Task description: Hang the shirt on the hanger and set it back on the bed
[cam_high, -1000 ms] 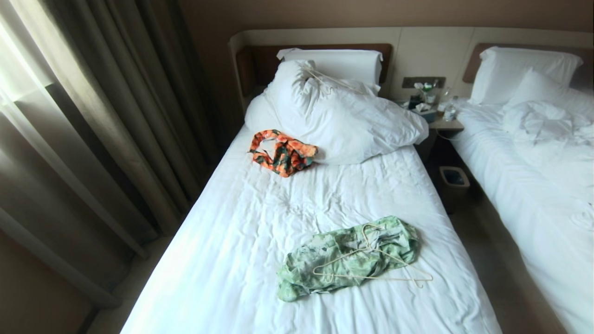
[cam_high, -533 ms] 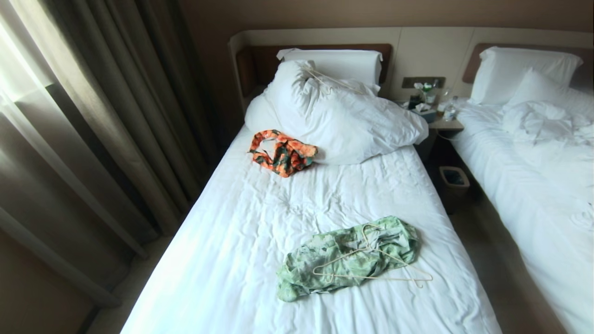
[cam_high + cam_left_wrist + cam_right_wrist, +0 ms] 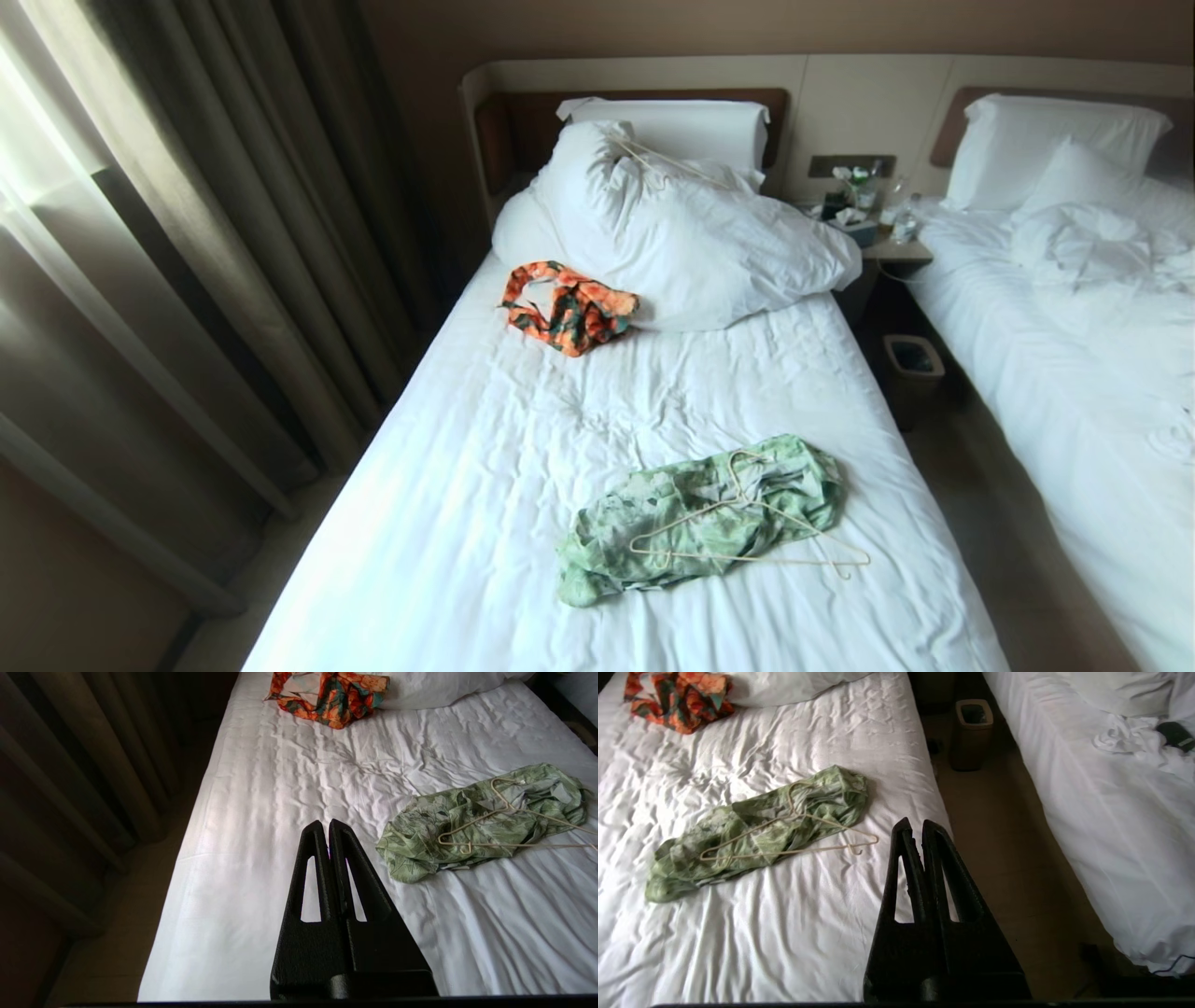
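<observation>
Shirt: your green short-sleeved shirt with white flowers and dark leaf print (image 3: 695, 518) lies crumpled in a long heap on the near half of the bed, a little right of its middle.
Hanger: the thin cream-coloured triangular hanger (image 3: 747, 537) lies flat on top of that shirt; its right end sticks out past the cloth onto the sheet (none of it looks threaded into the garment).
Bed: the large single bed with the wrinkled white sheet (image 3: 523, 448) runs from near you to a dark brown wooden headboard; a bunched white duvet (image 3: 691, 233) and a white pillow sit at the far end.
Left gripper: your black two-fingered left gripper (image 3: 329, 826) hangs over the near left part of the sheet, well apart from the shirt, fingers clenched together on nothing.
Right gripper: your black right gripper (image 3: 915, 828) hangs over the near right edge of the bed, near the hanger's end but not touching it, fingers also pressed together and empty.
Other garment: an orange-and-dark-green patterned piece (image 3: 569, 308) lies far left, against the duvet.
Beyond: a small waste bin (image 3: 913, 364) stands in the aisle on the right, before a second white bed (image 3: 1074, 355); heavy curtains (image 3: 187, 233) hang on the left.
</observation>
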{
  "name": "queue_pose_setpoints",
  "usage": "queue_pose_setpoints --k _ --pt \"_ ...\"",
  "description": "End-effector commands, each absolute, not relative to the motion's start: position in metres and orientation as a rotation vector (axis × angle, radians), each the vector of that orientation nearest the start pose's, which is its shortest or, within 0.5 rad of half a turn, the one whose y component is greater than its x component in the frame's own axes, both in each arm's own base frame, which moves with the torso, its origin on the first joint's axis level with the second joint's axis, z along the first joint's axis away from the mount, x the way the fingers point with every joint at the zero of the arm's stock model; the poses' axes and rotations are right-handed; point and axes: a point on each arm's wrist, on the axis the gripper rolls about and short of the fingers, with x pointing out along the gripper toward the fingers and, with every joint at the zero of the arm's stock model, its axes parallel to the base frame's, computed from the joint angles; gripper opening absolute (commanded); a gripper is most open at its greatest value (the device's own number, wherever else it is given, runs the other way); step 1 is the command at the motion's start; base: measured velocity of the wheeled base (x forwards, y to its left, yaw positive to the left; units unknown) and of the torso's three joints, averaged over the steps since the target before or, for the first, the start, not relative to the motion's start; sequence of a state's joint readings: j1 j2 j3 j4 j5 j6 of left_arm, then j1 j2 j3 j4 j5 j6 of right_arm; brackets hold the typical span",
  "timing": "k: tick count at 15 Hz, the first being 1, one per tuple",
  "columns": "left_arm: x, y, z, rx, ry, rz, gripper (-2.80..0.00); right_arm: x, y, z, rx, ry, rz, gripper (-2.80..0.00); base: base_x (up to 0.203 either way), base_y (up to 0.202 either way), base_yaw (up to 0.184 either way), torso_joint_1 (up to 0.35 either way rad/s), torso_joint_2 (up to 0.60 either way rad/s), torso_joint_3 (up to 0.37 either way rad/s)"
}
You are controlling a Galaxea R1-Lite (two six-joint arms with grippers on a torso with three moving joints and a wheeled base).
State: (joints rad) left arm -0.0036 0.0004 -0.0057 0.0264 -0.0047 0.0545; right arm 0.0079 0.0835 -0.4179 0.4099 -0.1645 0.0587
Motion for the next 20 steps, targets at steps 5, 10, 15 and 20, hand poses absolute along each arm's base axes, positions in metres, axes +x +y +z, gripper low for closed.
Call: queue_pose_setpoints --k 5,10,15,20 --pt "-0.023 0.000 0.074 0.055 0.020 -0.008 -2.80 -0.031 0.001 0.090 0.065 0.012 0.039 -2.80 0.000 0.000 0.000 0.000 0.00 0.000" --pt "-0.023 0.000 0.074 0.055 0.020 -0.009 -2.80 -0.023 0.001 0.074 -0.081 0.011 0.024 -2.80 0.000 0.000 0.000 0.000 0.00 0.000" --pt "-0.023 0.000 0.074 0.055 0.020 -0.010 -2.80 -0.023 0.000 0.075 -0.031 0.004 0.020 -2.80 0.000 0.000 0.000 0.000 0.00 0.000" --pt "-0.023 0.000 0.074 0.055 0.018 -0.008 -2.80 -0.023 0.000 0.075 -0.029 0.004 0.018 -2.80 0.000 0.000 0.000 0.000 0.00 0.000"
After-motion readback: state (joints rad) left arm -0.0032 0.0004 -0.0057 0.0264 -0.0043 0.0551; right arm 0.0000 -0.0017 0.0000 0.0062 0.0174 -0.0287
